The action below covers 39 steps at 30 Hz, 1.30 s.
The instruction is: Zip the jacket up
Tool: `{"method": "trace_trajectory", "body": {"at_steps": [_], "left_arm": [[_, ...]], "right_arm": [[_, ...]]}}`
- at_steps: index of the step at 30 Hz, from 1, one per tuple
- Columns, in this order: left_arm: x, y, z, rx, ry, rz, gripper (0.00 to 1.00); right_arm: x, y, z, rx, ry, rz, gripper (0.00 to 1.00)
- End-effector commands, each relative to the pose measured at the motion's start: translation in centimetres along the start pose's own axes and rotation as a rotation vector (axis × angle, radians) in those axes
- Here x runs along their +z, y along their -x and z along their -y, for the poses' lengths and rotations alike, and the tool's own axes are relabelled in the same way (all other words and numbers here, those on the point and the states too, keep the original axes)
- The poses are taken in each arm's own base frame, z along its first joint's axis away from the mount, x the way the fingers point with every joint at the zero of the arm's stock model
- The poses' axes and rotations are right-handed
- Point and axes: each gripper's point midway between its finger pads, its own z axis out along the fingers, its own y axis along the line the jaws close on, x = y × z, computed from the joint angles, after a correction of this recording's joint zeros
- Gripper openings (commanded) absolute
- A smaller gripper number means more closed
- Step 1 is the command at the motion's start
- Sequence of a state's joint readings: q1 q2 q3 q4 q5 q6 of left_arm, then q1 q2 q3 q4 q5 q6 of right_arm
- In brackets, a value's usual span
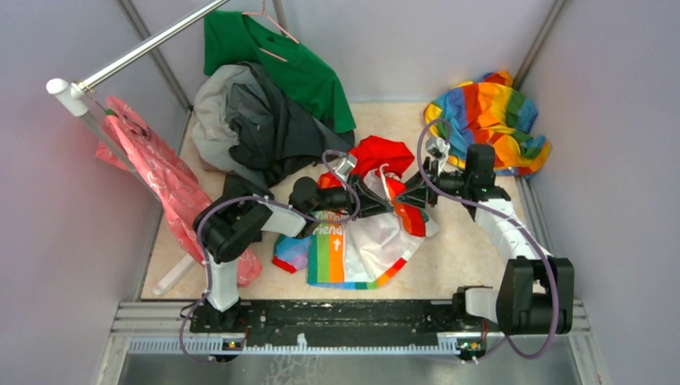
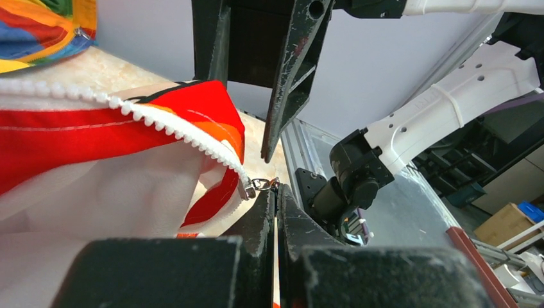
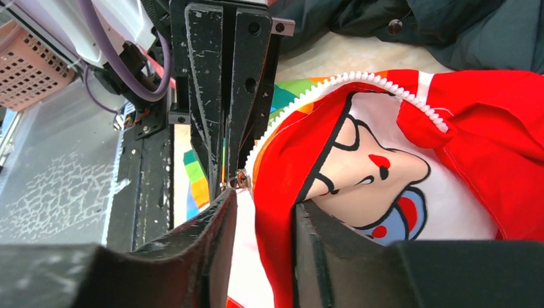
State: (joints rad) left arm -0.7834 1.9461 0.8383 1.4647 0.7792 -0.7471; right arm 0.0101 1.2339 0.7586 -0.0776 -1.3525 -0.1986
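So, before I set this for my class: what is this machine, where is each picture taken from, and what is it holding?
Two robot arms, left and right, are bolted to a table's near edge. The top view looks down from above; the other two come from a camera on each wrist. On the table lie the jacket, a rainbow cloth and dark grey clothes. The left hand is shut on the zipper pull. The right hand stands open, with red jacket fabric in the gap.

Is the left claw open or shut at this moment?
Shut. In the left wrist view the left claw has its fingers pressed together on the metal zipper pull of the jacket.
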Motion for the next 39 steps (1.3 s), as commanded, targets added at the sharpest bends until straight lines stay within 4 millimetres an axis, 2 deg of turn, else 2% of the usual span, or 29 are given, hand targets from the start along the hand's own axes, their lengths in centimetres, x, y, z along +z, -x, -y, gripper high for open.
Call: {"method": "trace_trajectory", "body": {"at_steps": [1,8,16,20,23,26,30,35,39], "left_arm": [[-0.2,-1.5,0.0,0.012,-0.018,-0.056,0.0],[-0.1,-2.9,-0.5,-0.01,-0.025,-0.094,0.0],[0.4,-4.3,-0.6,-0.033,-0.048,-0.133,0.0],[0.6,-4.7,-0.5,-0.041,-0.061,-0.145,0.0],[0.7,-4.9,-0.5,-0.044,-0.065,-0.15,0.0],[0.7,-5.0,-0.6,-0.047,-0.067,-0.151,0.0],[0.7,-5.1,-0.6,-0.051,-0.068,-0.151,0.0],[0.7,-5.3,-0.8,-0.058,-0.069,-0.15,0.0],[0.7,-5.4,-0.7,-0.063,-0.076,-0.145,0.0]], "right_arm": [[0.0,-0.2,0.4,0.001,-0.007,0.005,0.41],[0.2,-0.8,1.2,0.065,-0.033,-0.018,0.61],[0.1,-1.5,3.3,0.082,-0.124,-0.089,0.73],[-0.3,-0.7,4.1,0.046,-0.169,-0.118,0.86],[-0.4,0.6,3.9,0.01,-0.173,-0.114,0.97],[-0.3,1.3,3.3,0.008,-0.148,-0.126,0.98],[0.6,0.8,2.7,-0.018,-0.121,-0.214,0.98],[1.0,0.5,3.3,-0.027,-0.138,-0.312,0.98],[1.8,-1.1,3.1,0.008,-0.125,-0.405,0.94]]}}
